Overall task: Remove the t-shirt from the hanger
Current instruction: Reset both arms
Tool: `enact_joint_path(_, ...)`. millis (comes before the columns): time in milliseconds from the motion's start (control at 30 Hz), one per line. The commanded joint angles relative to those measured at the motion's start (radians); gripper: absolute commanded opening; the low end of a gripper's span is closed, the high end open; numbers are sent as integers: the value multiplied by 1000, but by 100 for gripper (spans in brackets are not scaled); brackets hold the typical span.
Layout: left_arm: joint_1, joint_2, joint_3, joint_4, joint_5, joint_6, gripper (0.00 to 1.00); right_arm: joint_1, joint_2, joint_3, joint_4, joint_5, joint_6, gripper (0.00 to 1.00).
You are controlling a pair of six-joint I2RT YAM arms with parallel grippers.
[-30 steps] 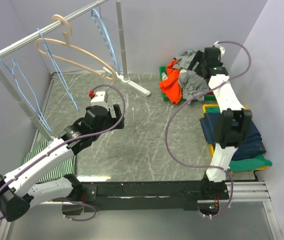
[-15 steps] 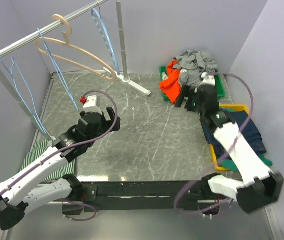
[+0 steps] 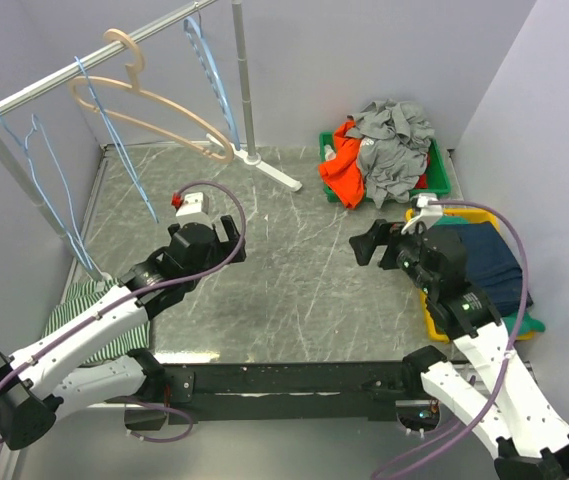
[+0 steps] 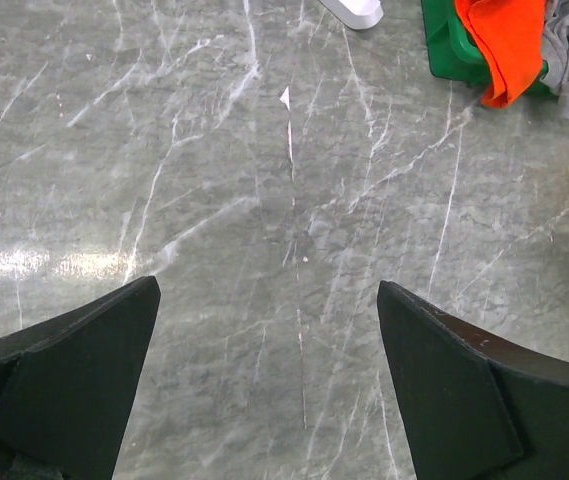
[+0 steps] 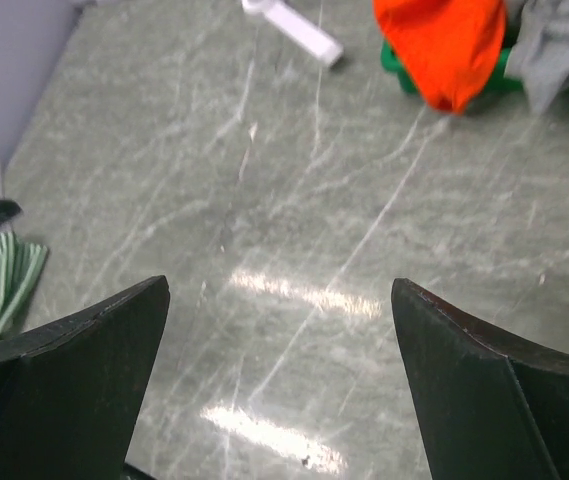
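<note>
The beige wooden hanger point(image 3: 154, 110) hangs bare on the clothes rail, with thin blue wire hangers point(image 3: 49, 180) beside it. A grey t-shirt point(image 3: 392, 140) lies crumpled on top of the green bin point(image 3: 442, 170), next to an orange garment point(image 3: 342, 170). My left gripper point(image 3: 230, 238) hovers open over the marble table, left of centre, holding nothing point(image 4: 267, 285). To the right of centre my right gripper point(image 3: 364, 245) is open too and points left, its fingers empty point(image 5: 280, 283). Both wrist views show bare table between the fingers.
The rack's upright pole point(image 3: 244, 80) and white foot point(image 3: 284, 178) stand at the back centre. A yellow bin point(image 3: 429, 300) with navy clothing point(image 3: 494, 260) sits at the right edge. A green striped cloth point(image 3: 84, 305) lies under my left arm.
My right arm has pulled back from the green bin and swung down to the table's right-centre, gripper empty. The grey t-shirt stays on the bin. My left gripper shifted only slightly.
</note>
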Motion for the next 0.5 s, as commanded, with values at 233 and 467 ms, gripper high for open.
enact_joint_path(233, -4, -62, 21, 17, -58, 3, 97, 8, 0, -98, 115, -77, -29, 100)
enact_joint_path(467, -4, -100, -10, 34, -82, 15, 96, 6, 6, -89, 118, -82, -44, 100)
